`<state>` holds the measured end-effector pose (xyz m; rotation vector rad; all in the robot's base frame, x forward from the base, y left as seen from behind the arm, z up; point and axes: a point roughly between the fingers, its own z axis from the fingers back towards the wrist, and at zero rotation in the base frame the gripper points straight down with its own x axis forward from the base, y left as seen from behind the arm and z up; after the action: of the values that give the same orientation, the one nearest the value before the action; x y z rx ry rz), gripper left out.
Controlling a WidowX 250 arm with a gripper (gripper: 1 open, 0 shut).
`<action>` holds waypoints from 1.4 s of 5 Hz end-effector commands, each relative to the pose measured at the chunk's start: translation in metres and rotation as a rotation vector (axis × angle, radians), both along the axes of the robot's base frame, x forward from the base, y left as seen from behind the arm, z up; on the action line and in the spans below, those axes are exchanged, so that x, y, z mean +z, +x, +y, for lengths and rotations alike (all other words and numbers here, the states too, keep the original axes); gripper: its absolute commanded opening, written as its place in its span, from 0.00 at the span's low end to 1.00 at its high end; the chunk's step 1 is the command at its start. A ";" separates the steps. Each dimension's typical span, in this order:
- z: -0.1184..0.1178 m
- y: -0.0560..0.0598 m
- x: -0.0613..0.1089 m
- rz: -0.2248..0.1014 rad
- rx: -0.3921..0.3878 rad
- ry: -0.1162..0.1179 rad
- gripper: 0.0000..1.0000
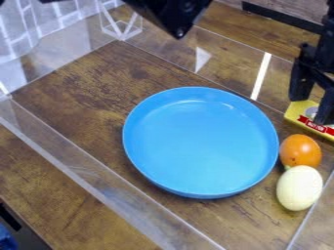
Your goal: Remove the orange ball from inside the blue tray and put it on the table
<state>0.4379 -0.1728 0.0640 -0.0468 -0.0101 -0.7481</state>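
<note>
The blue tray (200,140) lies empty in the middle of the dark wood table (78,93). The orange ball (300,151) rests on the table just off the tray's right rim, touching or nearly touching the pale yellow egg-shaped object (299,187) in front of it. My black gripper (313,90) hangs at the right edge of the view, above and behind the ball and apart from it. Its fingers stand apart with nothing between them.
A small red and yellow box (313,121) lies on the table under the gripper. Clear acrylic walls (92,186) edge the table at the front left and at the back. A dark piece of equipment (177,12) hangs over the back edge.
</note>
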 end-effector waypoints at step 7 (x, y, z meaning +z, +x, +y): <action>-0.004 -0.027 -0.014 0.018 -0.040 -0.039 1.00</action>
<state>0.4078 -0.1747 0.0275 -0.0883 0.0495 -0.7813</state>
